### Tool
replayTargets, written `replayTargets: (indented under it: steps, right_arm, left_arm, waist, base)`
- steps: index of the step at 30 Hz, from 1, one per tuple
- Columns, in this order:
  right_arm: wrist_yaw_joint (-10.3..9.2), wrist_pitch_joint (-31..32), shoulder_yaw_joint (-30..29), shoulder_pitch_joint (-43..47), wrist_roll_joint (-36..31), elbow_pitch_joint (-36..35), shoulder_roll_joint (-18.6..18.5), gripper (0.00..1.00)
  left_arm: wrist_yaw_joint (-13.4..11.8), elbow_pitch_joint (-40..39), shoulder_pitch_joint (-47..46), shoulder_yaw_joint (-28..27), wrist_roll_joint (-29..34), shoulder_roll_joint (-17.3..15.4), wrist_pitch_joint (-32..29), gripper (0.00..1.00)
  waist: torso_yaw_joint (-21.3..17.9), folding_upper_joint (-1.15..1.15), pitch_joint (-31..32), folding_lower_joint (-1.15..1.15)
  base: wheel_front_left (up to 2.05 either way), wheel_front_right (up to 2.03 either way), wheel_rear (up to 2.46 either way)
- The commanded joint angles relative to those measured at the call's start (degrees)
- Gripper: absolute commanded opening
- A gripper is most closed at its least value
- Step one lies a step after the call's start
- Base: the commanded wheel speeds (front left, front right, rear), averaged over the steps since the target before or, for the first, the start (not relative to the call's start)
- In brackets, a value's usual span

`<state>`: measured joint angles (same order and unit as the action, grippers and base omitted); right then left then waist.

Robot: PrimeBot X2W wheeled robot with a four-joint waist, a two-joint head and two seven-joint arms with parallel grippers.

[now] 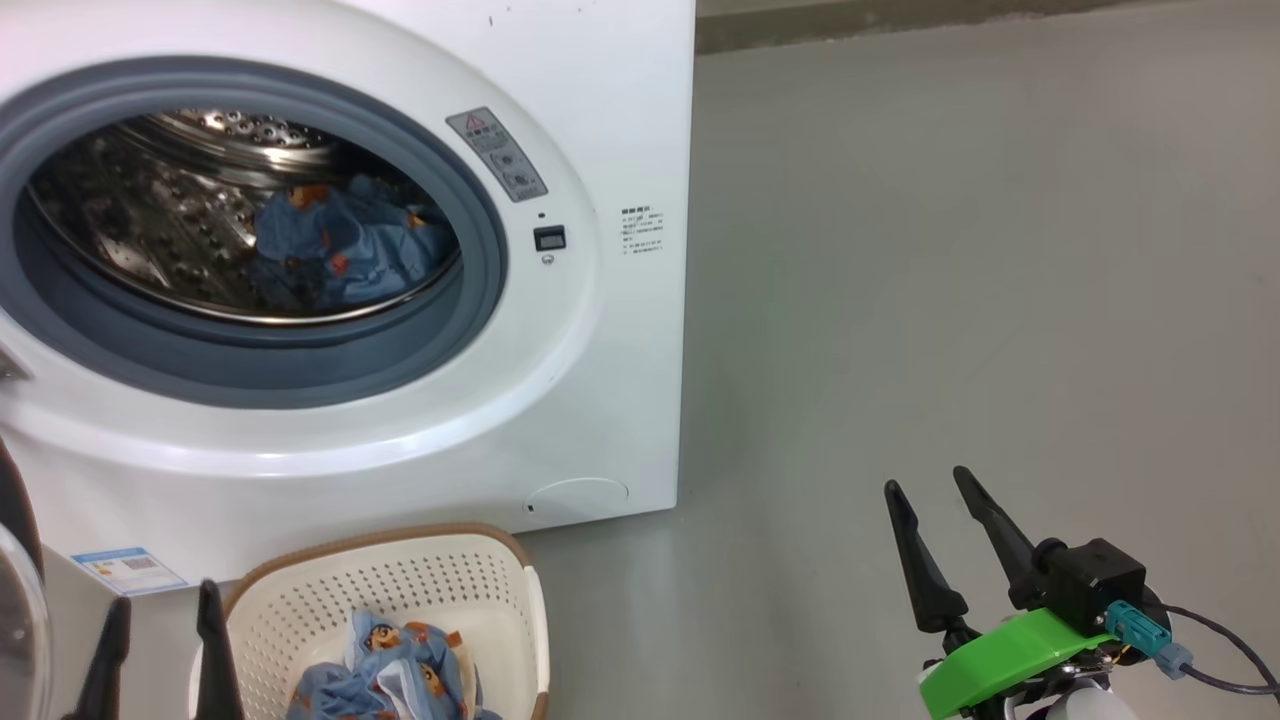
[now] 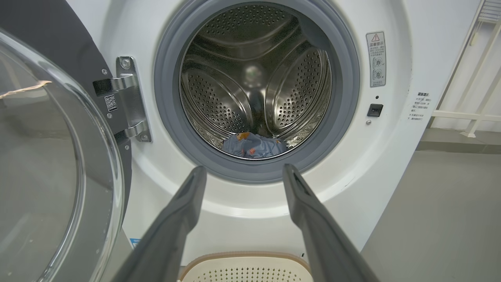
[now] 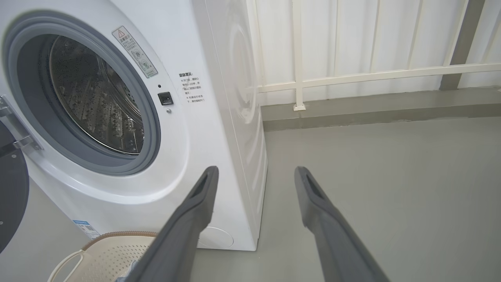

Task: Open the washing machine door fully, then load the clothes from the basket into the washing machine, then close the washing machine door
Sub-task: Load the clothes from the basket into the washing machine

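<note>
Loading step: clothes (image 1: 340, 245) partly in drum (image 1: 180, 215) upper left, rest in basket (image 1: 420, 580) lower left. Left gripper (image 1: 164, 593), right gripper (image 1: 926, 480) spread, empty; you likely reach into basket next.

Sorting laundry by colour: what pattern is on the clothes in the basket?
The clothes: light blue, orange-brown cartoon faces; head view.

Washing machine door (image 2: 43, 176) mostly off-frame
</note>
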<state>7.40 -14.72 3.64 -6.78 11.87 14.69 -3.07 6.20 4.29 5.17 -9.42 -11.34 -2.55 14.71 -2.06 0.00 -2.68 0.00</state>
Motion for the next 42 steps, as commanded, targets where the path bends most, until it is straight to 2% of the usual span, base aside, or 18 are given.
replayTargets:
  steps: [1,13,23,35,42]
  right_arm:
    - [0.09,-0.28,1.29,-0.26,-0.60,-1.75,0.19,1.00]
    - [0.09,-0.28,0.06,2.49,-1.41,-3.84,0.19,1.00]
    - [0.09,-0.28,0.07,2.99,-1.60,-4.56,0.19,1.00]
    - [0.09,-0.28,0.10,3.11,-1.68,-4.61,0.19,1.00]
    - [0.09,-0.28,0.44,3.05,-0.83,-4.54,0.19,1.00]
  left_arm:
    - [-0.60,-1.75,-0.27,-1.91,0.91,-0.49,0.29,1.00]
    - [-2.71,-4.32,6.83,0.73,1.92,-0.34,0.29,1.00]
    - [-3.81,-4.65,7.83,1.72,1.47,-0.33,0.29,1.00]
    - [-3.79,-3.78,8.31,2.56,1.11,-0.33,0.29,1.00]
    - [-2.68,0.51,7.34,4.71,-2.15,-0.33,0.29,1.00]
  waist:
    - [0.12,0.00,0.75,0.00]
    - [1.06,0.00,2.87,0.00]
    - [1.08,0.00,3.09,0.00]
    - [1.13,0.00,2.85,0.00]
    - [1.06,0.00,0.62,0.00]
  base:
    - [0.00,0.00,0.00]
    - [0.00,0.00,0.00]
    - [0.00,0.00,0.00]
    - [0.00,0.00,0.00]
    - [0.00,0.00,0.00]
